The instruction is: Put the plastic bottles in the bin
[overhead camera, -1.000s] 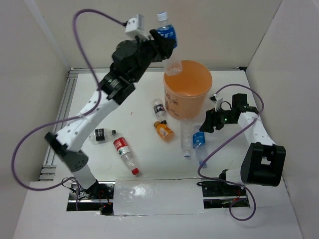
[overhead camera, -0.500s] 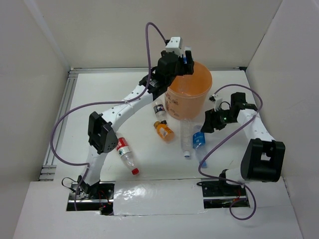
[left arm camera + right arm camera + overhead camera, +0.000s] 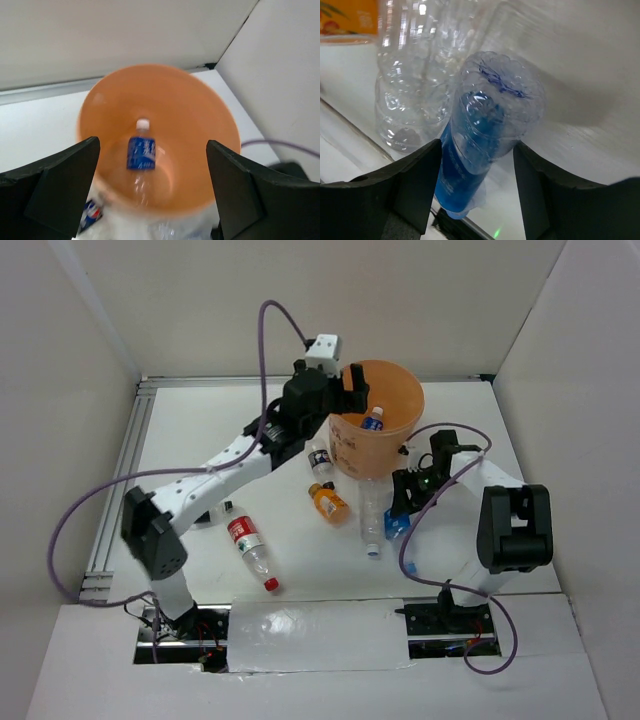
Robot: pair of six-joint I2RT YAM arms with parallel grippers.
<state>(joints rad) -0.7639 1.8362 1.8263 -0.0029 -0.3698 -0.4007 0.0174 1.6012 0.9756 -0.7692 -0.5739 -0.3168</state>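
Observation:
The peach-orange bin [image 3: 405,390] stands at the back of the table. My left gripper [image 3: 350,390] hangs open over its left rim, holding nothing. A blue-labelled bottle [image 3: 141,152] is inside the bin [image 3: 210,100], apart from the wide-open left gripper [image 3: 151,146]. My right gripper [image 3: 402,508] is low at the bin's front. In its wrist view the right gripper [image 3: 477,147] stands open around another blue-labelled bottle [image 3: 485,145] lying on the table, one finger on each side. Beside that bottle lies a clear bottle [image 3: 415,90].
On the table lie an orange bottle [image 3: 328,502], a red-labelled bottle [image 3: 250,548], a dark-labelled bottle [image 3: 320,458] against the bin, and another one [image 3: 205,512] partly hidden by the left arm. White walls enclose the table.
The left arm came down from high up to the bin's rim, opened and let go of its blue-labelled bottle, now inside the bin. The right gripper moved down around the lying bottle and narrowed.

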